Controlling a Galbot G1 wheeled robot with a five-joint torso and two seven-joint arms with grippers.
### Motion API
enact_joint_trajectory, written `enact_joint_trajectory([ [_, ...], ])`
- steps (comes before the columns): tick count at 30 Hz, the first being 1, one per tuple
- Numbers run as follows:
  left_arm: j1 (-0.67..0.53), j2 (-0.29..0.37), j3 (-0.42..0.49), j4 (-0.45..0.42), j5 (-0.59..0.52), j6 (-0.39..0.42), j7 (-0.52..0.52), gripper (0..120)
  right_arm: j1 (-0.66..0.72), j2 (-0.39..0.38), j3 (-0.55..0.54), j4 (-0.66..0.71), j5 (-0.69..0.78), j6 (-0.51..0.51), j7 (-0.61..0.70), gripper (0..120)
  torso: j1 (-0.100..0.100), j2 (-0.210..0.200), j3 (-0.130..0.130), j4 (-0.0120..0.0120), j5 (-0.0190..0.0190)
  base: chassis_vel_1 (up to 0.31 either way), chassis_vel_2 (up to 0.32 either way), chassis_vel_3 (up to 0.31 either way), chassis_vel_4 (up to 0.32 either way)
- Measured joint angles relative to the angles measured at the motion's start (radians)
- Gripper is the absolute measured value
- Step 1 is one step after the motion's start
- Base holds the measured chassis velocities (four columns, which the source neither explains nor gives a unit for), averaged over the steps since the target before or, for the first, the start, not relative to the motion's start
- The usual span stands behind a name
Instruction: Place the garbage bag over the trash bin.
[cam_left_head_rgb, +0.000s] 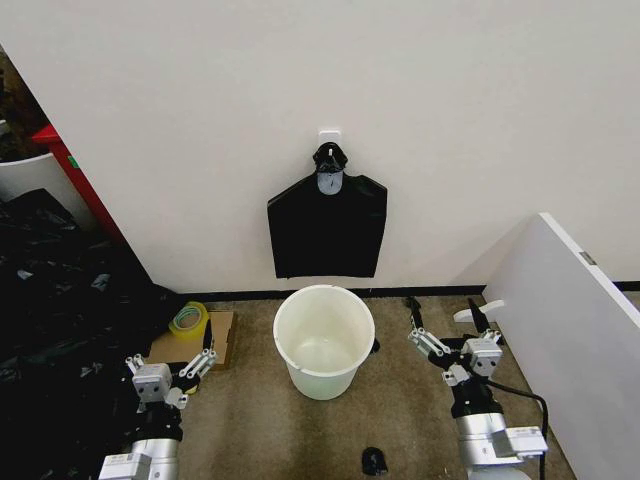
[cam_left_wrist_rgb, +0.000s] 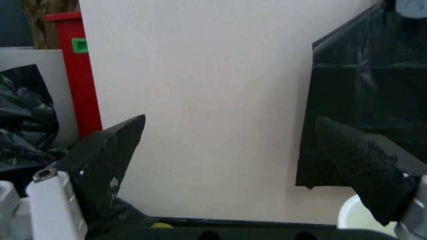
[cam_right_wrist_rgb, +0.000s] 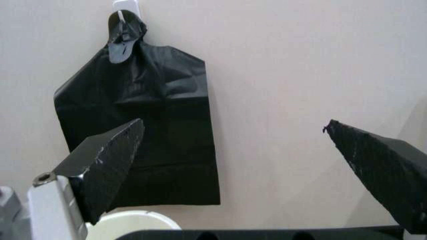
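Two open claws, bag on the wall hook

Two claws are raised on either side of the trash bin (cam_left_head_rgb: 323, 340), which stands on the floor close to the wall, upright, its mouth open and bare. The left claw (cam_left_head_rgb: 170, 370) is at the bin's left, near a roll of tape (cam_left_head_rgb: 188, 318) on a piece of cardboard (cam_left_head_rgb: 200, 338); the right claw (cam_left_head_rgb: 452, 345) is at the bin's right, beside a white panel (cam_left_head_rgb: 570, 330). Both have their fingers spread wide and hold nothing.

The garbage bag (cam_left_head_rgb: 328, 228) hangs flat on the wall from a white hook (cam_left_head_rgb: 329, 133), directly above and behind the bin. Its long axis runs vertically, gathered neck at the hook, lower edge just over the bin's rim. It may be several bags together; I cannot tell.

The bag lies forward and upward from both claws, between them. In my judgement the two arms are about equally far from it, though the right wrist view faces the bag more squarely.
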Motion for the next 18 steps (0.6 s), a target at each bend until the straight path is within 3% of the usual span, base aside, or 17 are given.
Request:
enact_joint_trajectory([
  [18, -0.001, -0.001, 0.027, -0.009, 0.004, -0.002, 0.025, 100, -0.059, 0.028, -0.023, -0.030, -0.057, 0.089, -0.029, 100, 0.000, 0.000, 0.000, 0.0001, 0.0001, 0.000, 0.000, 0.000, 0.000],
])
